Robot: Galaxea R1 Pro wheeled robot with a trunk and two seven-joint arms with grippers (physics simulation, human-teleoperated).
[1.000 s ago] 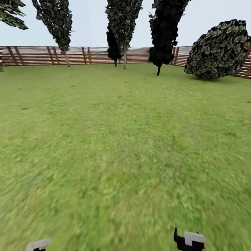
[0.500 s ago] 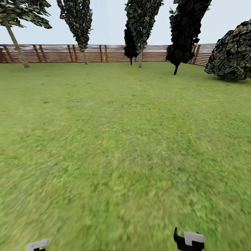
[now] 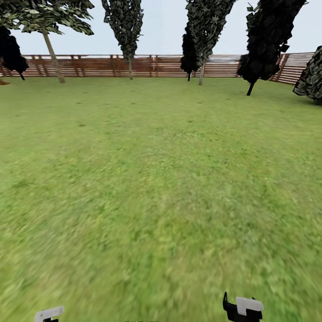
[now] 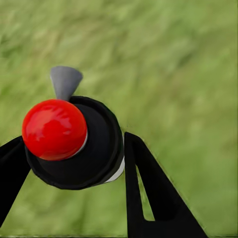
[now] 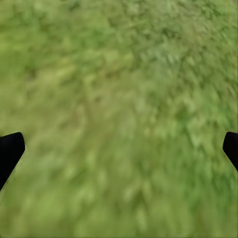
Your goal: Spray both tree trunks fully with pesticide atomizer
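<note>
The pesticide atomizer (image 4: 74, 144), with a black body, a red ball top and a grey nozzle, sits between the black fingers of my left gripper (image 4: 74, 141), which is shut on it above grass. My right gripper (image 5: 121, 148) hangs open over the lawn, its fingertips (image 5: 11, 148) at the frame's sides with nothing between them. In the head view the garden lawn (image 3: 161, 179) spreads ahead to the brown slat fence (image 3: 152, 65). The two thick-trunked trees and any pesticide cloud are out of view.
Along the fence stand thin-stemmed columnar trees (image 3: 125, 27), a black one (image 3: 268, 40) at the right and a leaning tan-trunked tree (image 3: 51, 49) at the left. A rounded bush (image 3: 311, 80) is at the right edge. Bits of both arms (image 3: 243, 307) peek in at the bottom.
The whole head view has swung left: fence, trees and bush have slid rightward, and a leaning tree and a dark tree have come in at the left. Both arms hold their place.
</note>
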